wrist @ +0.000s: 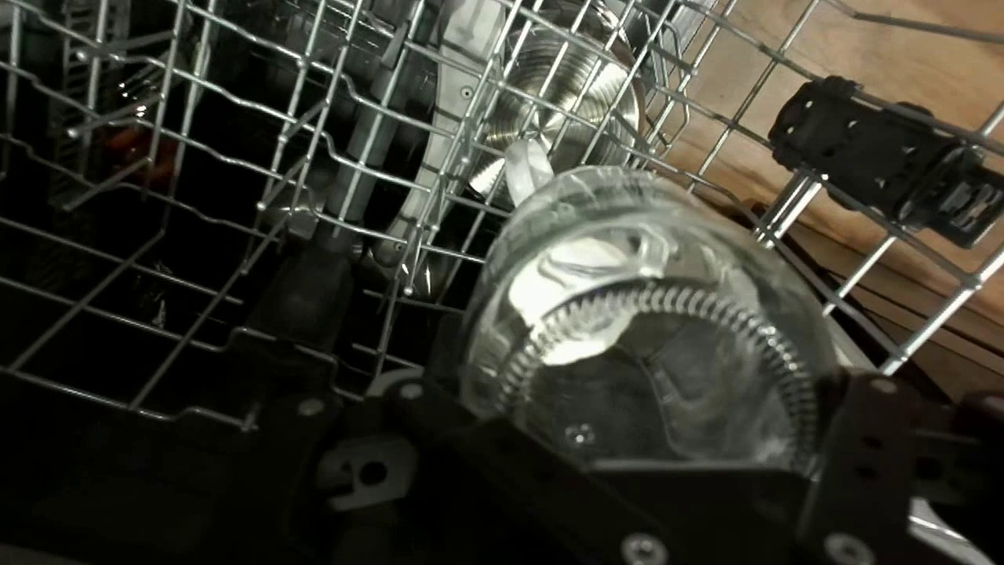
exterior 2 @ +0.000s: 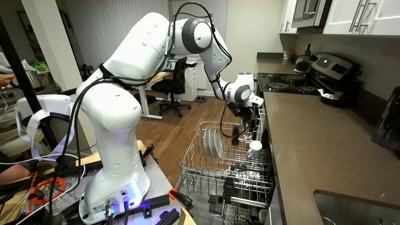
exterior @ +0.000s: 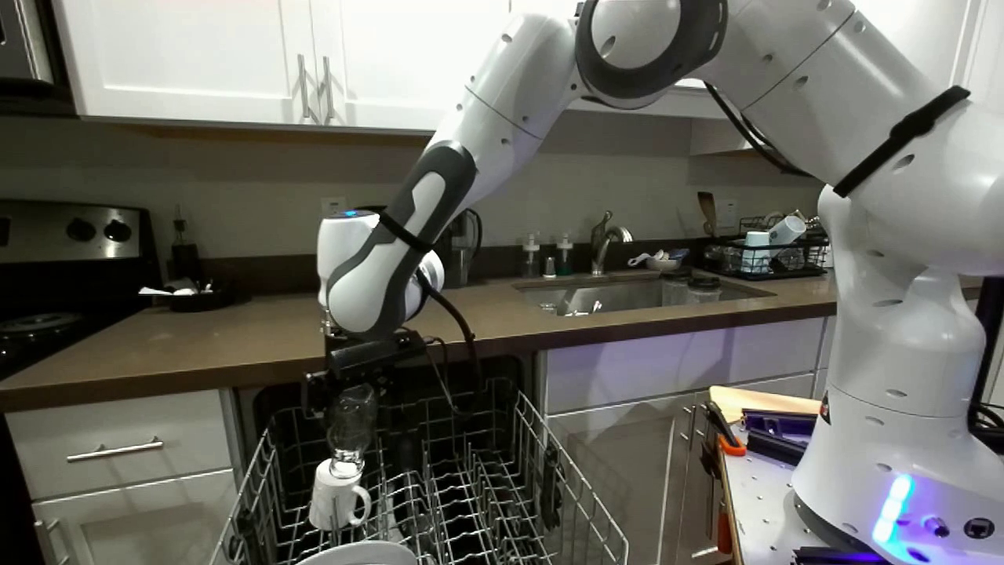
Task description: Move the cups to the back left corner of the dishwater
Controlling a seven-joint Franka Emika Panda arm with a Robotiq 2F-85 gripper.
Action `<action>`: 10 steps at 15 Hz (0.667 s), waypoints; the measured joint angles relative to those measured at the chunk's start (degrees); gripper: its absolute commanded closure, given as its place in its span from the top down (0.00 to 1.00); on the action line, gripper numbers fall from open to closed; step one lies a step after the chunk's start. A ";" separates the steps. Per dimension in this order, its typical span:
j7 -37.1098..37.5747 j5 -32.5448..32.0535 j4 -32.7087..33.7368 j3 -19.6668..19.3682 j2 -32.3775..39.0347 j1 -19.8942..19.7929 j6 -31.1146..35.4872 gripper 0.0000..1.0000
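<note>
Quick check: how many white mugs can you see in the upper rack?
1: the white mug, between the upright plates and the counter. Others may be hidden behind the plates.

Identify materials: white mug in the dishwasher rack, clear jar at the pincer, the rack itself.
White mug: probably glazed ceramic; smooth, opaque white body, loop handle. Plastic not ruled out.
Clear jar: most likely glass, glossy; transparent, bright reflections, ridged ring round its base.
Dishwasher rack: apparently metal wire, grey; thin rods glint. Whether it's coated, can't tell.
</note>
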 measured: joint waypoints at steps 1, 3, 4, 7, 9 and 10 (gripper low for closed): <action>-0.54 0.05 1.33 0.16 0.81 -0.12 -0.60 0.64; -1.36 0.17 3.93 0.69 2.23 -0.47 -2.40 0.64; -1.65 0.25 5.23 0.95 2.88 -0.63 -3.58 0.64; -2.65 0.48 8.69 1.79 4.61 -1.11 -7.07 0.64; -3.11 0.54 10.64 2.38 5.65 -1.45 -8.91 0.64; -3.36 0.60 11.59 2.58 6.21 -1.52 -9.67 0.64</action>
